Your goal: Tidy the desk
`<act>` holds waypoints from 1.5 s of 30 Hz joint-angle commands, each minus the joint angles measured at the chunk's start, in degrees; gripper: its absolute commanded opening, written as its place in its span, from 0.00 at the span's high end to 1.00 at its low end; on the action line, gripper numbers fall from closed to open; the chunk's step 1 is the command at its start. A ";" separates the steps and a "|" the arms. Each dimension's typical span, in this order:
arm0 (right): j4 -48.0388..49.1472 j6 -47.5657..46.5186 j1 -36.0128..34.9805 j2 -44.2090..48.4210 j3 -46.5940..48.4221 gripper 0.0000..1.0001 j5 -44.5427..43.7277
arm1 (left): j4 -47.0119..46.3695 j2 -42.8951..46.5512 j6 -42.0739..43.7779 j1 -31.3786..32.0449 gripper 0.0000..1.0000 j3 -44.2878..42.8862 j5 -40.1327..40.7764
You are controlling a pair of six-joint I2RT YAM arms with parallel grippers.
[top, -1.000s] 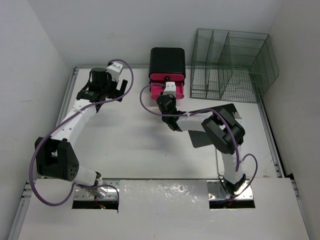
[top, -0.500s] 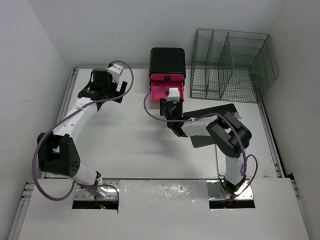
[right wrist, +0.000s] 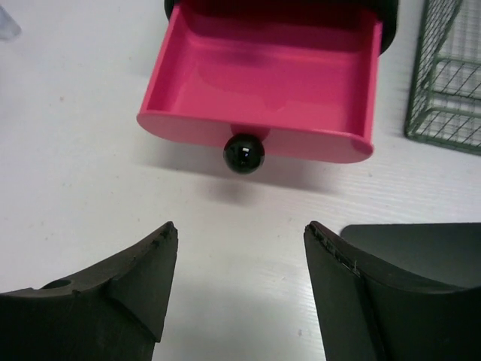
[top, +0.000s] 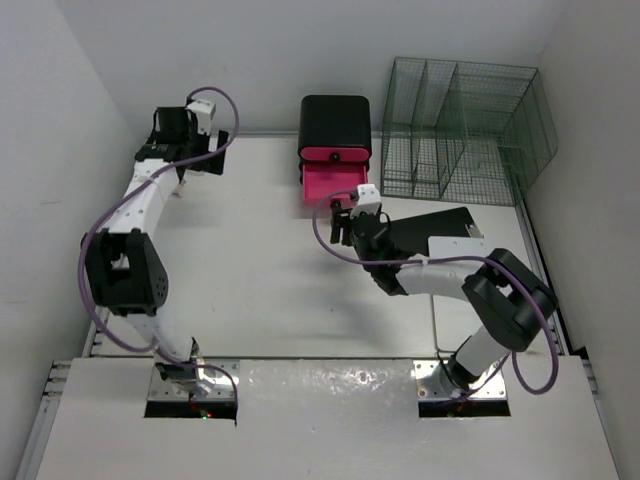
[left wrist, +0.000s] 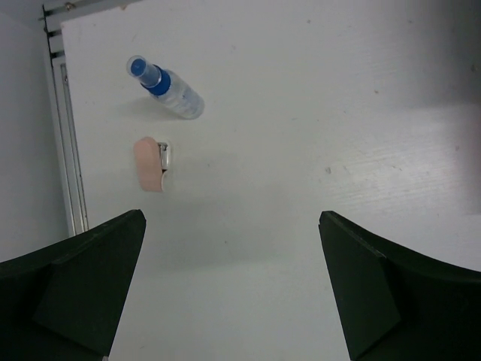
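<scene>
Since my left jaws gape wide and empty, I should centre my left pair squarely over the upper-left bottle point(left wrist: 167, 90).

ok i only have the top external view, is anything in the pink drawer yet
observer: no, right wrist shows the pink drawer empty, pulled open, its knob facing the open right fingers
operator: whats by the left arm, cant make it out
observer: a small clear bottle with a blue cap on the desk near the rail
operator: anything else
observer: a peach item with a metal part right against it; left fingers open, empty
</scene>
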State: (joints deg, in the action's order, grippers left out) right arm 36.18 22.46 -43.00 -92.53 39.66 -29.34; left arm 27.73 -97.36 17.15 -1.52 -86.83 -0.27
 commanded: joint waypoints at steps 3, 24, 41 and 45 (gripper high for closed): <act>7.93 -3.12 -0.33 7.97 -3.62 0.33 -0.27 | 2.60 -10.81 -4.22 -5.51 0.00 -10.36 -0.61; 11.54 -7.87 -0.33 12.99 -6.26 0.32 -5.90 | -7.59 -37.64 -4.93 -6.57 0.09 -26.82 3.61; 10.58 -9.97 -0.33 10.01 -3.54 0.32 -6.61 | -10.50 -39.57 -5.28 -6.65 0.55 -27.69 -2.18; 9.96 -10.85 -0.33 9.56 -2.13 0.32 -6.52 | -10.76 -39.48 -5.19 -6.57 0.65 -27.96 -2.63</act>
State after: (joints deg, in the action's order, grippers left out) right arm 44.45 12.99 -43.00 -82.72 34.63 -35.57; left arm 19.86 -137.16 11.75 -8.23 -113.40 -1.63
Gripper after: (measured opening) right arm 0.679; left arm 0.378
